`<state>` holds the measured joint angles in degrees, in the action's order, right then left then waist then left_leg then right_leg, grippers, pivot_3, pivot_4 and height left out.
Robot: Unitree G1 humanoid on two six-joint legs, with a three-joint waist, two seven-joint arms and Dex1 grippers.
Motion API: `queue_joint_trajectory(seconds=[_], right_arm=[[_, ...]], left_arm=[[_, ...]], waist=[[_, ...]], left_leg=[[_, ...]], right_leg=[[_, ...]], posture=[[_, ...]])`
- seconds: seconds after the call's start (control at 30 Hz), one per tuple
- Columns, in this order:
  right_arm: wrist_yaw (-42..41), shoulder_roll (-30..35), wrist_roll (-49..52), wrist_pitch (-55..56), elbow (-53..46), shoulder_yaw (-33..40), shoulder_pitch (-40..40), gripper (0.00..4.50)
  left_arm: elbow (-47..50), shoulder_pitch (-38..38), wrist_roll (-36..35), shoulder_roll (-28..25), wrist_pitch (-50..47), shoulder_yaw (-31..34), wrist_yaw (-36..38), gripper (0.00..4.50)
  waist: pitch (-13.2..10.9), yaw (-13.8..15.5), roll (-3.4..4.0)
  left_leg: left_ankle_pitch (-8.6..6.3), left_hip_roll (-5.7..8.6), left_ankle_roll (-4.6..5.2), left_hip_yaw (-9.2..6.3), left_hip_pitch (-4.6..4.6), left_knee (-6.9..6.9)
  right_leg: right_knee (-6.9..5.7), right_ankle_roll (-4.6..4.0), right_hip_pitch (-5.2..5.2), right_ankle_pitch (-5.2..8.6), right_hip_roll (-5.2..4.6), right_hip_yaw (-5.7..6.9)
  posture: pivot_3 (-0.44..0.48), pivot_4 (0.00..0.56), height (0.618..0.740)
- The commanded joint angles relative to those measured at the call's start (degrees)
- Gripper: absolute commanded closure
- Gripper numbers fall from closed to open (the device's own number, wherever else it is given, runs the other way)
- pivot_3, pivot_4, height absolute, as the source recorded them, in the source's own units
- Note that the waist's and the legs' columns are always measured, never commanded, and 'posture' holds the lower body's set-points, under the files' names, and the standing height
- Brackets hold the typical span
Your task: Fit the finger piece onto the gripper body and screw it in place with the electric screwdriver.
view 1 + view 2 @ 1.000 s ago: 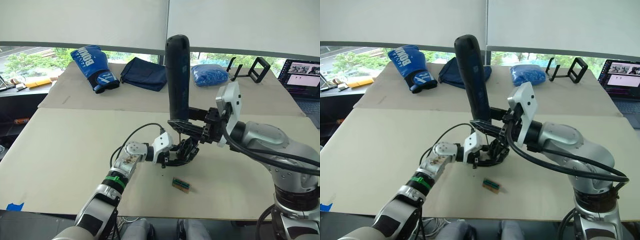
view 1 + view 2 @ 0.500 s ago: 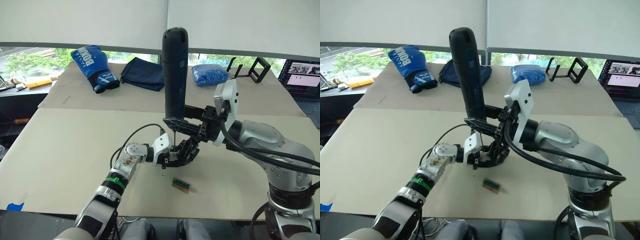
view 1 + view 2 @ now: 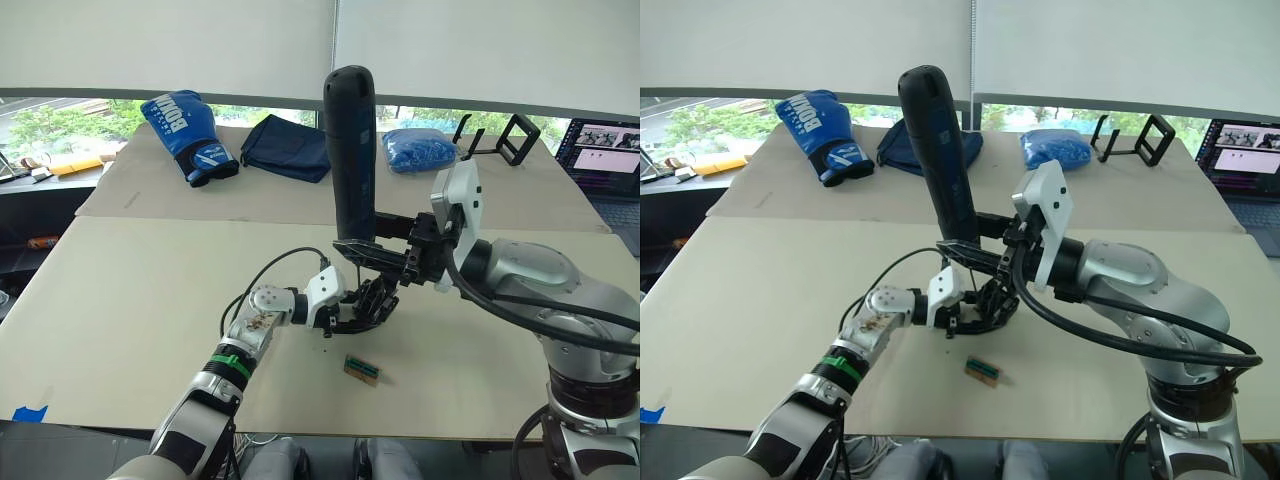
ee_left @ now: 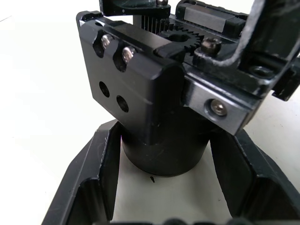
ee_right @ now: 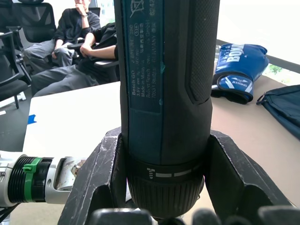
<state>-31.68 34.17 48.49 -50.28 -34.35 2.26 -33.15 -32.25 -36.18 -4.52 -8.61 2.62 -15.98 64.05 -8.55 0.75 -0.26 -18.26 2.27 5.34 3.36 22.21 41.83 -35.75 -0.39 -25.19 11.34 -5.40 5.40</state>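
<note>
My right gripper (image 3: 372, 252) is clamped on the lower end of the electric screwdriver (image 3: 350, 150), which stands nearly upright with its thin bit pointing down at the gripper body (image 3: 368, 303). My left gripper (image 4: 161, 187) pinches that body by its round base, its two fingers (image 4: 96, 173) pressed to either side, and holds it on the cardboard-covered table (image 3: 130, 300), near the middle. From the wrist I see silvery screws, a toothed gear and a metal plate on the block; I cannot make out the finger piece among the black parts.

I judge the screwdriver heavy and top-loaded, its moulded handle giving fair grip, so the low hold near the collar suits it. The body looks rigid and dense, safest gripped at the plain round base, clear of gear and screws.

A small green-brown block (image 3: 362, 369) lies just in front. At the table's far side rest a blue boxing glove (image 3: 187, 135), a dark blue pouch (image 3: 290, 146), and a bag of blue contents (image 3: 419, 149) I cannot identify.
</note>
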Motion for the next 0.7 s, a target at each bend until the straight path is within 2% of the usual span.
queue_joint_trajectory(seconds=[0.03,0.7], right_arm=[[-0.21,-0.44,0.34,2.98,-2.28,1.62,-1.39,2.6],[-0.04,-1.0,-0.35,2.31,-2.1,1.16,-2.62,2.6]], left_arm=[[2.15,-1.06,-1.01,0.61,1.41,0.4,0.04,2.21],[2.15,-1.19,-1.12,0.48,1.32,0.53,0.16,2.21]], waist=[[0.0,0.01,0.0],[0.0,0.0,0.0]], left_leg=[[0.0,0.0,0.0,0.0,0.0,0.0],[0.0,0.0,0.0,0.0,0.0,0.0]], right_leg=[[0.0,0.0,0.0,0.0,0.0,0.0],[0.0,0.0,0.0,0.0,0.0,0.0]], posture=[[0.0,0.15,0.74],[0.0,0.15,0.74]])
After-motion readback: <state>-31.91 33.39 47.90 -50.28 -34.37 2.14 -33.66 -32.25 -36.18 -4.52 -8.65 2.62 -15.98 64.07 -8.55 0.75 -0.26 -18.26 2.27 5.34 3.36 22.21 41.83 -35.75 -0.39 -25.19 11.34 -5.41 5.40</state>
